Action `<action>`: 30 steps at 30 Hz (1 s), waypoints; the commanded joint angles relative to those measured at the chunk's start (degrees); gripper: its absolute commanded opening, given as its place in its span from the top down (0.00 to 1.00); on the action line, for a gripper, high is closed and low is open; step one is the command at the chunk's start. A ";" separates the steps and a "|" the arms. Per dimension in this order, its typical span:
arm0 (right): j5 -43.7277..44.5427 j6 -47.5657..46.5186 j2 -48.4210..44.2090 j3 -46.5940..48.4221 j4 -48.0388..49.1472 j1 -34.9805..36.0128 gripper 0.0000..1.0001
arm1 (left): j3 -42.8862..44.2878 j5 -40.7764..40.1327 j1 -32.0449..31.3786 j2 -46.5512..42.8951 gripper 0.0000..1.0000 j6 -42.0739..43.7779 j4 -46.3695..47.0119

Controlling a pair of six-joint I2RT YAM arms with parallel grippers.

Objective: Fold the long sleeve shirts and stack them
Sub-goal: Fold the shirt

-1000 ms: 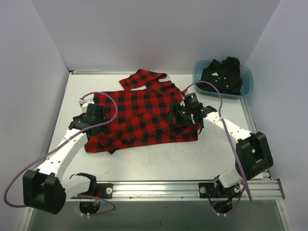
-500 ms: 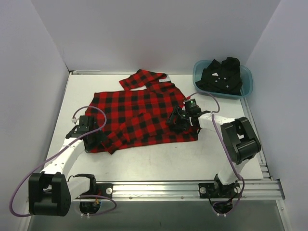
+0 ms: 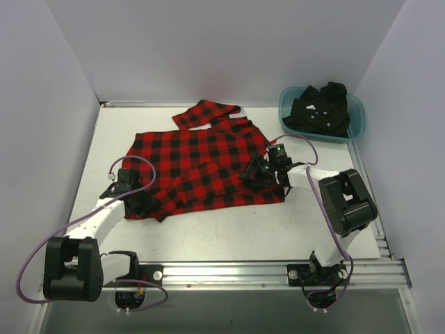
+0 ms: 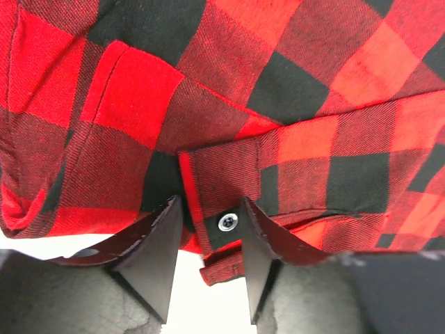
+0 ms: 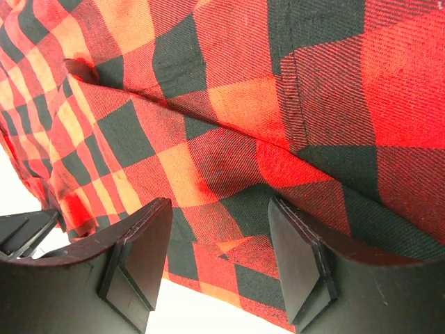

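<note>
Worktop (image 3: 229, 233): white, and I'm looking down on it from above and behind the arm bases.
Red-and-black flannel shirt (image 3: 208, 163): spread fairly flat across the middle of the worktop. One sleeve (image 3: 205, 113) reaches toward the far edge, and part of the cloth is folded over on the near side.
Black shirt (image 3: 320, 111): crumpled in the teal tub (image 3: 359, 111) at the far right corner, well apart from the flannel.
Left gripper (image 3: 135, 198): down at the flannel's near-left corner, close to the left edge of the worktop.
Left fingers (image 4: 156, 243): about half apart. I see them straddling a cuff (image 4: 222, 174) with a small button (image 4: 227, 222), which lies flat between them. The cuff's edge runs under the right finger, and I don't see it pinched.
Right gripper (image 3: 256, 174): on the flannel's right side, near its near-right corner.
Right fingers (image 5: 139, 250): well apart, tips down on the checked cloth. A loose diagonal fold runs across the gap, and I see nothing clamped.
Near edge of the cloth: on both wrist views I can see bare white worktop just below the fingertips.
</note>
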 commanded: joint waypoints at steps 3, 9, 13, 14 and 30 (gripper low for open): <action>1.10 -0.75 1.68 -2.22 -2.83 0.08 0.41 | -0.22 -0.51 -0.03 -1.21 0.55 -1.71 3.79; 1.19 -0.92 0.98 -2.57 -2.83 -0.01 0.41 | -0.22 -2.18 -0.03 -1.92 0.55 -2.33 3.96; 1.19 -0.92 0.98 -2.66 -3.01 -0.09 0.41 | 0.05 -2.53 0.05 -0.25 0.55 -2.59 4.05; 1.19 -0.92 0.89 -2.66 -3.01 -0.09 0.41 | 0.05 -2.62 -0.03 0.10 0.55 -2.68 4.05; 1.36 -1.54 0.36 -3.71 -3.27 -1.06 0.41 | 3.73 -6.40 -0.03 1.60 1.00 -0.49 3.35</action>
